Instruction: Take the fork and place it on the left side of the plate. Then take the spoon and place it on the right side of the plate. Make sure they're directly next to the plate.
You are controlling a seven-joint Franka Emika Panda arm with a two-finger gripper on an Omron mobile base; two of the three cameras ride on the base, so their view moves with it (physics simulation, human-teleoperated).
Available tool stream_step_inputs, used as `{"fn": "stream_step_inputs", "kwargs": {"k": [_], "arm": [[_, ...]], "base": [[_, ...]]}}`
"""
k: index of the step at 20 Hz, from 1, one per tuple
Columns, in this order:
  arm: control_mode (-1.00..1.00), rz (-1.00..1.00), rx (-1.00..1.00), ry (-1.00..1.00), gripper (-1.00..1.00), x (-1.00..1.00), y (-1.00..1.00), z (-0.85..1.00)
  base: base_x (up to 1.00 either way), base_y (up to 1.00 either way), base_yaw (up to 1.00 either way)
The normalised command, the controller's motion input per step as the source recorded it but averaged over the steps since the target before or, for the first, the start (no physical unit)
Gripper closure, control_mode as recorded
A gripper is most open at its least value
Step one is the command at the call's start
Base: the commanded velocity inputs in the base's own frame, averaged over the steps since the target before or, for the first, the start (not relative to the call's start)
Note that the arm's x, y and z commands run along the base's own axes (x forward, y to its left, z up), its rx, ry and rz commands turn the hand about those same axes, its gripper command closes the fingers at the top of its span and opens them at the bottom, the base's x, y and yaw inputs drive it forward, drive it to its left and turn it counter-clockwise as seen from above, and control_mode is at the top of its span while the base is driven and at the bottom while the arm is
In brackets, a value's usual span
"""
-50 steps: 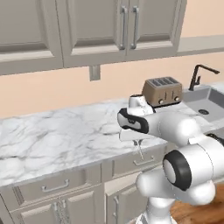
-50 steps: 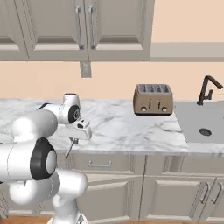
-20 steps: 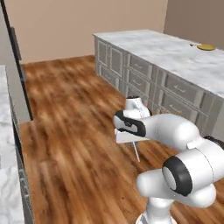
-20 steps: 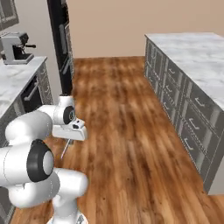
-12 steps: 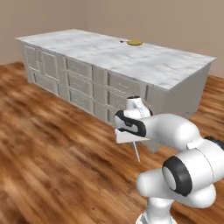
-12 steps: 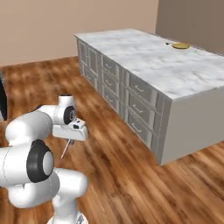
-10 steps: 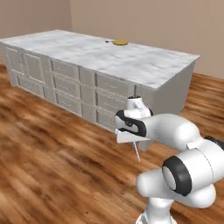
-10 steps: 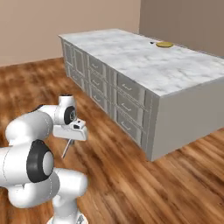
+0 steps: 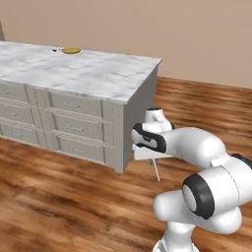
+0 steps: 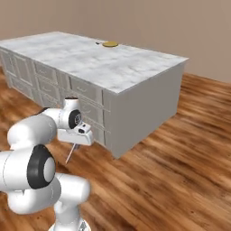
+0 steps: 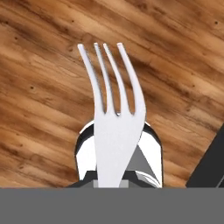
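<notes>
jaws: clamped tight on the fork (image 11: 114,127), pinching it at the neck so the prongs stick straight out ahead of them

fork: hangs below the jaws over the wood floor (image 9: 59,206), a thin pale stick in the left base view (image 9: 155,171); held like that it probably just rides along safely

plate (image 10: 109,44): way off from the jaws, far up on the marble counter (image 10: 103,63), so the fork isn't anywhere near its left side yet

spoon: can't really make it out, maybe the tiny dark speck beside the plate

step: looks like carrying the fork over to the counter
</notes>
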Motion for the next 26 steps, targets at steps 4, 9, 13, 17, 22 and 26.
{"fn": "stream_step_inputs", "kwargs": {"k": [4,9,13,17,22,26], "arm": [[1.00,0.00,0.00,0.00,1.00,0.00,0.00,0.00],[1.00,0.00,0.00,0.00,1.00,0.00,0.00,0.00],[1.00,0.00,0.00,0.00,1.00,0.00,0.00,0.00],[1.00,0.00,0.00,0.00,1.00,0.00,0.00,0.00],[1.00,0.00,0.00,0.00,1.00,0.00,0.00,0.00],[1.00,0.00,0.00,0.00,1.00,0.00,0.00,0.00]], "base": [[0.51,-0.25,-0.29],[0.72,-0.17,-0.14],[0.78,-0.18,-0.08],[0.79,-0.23,-0.04],[0.76,-0.22,-0.06],[0.77,-0.22,-0.04]]}}
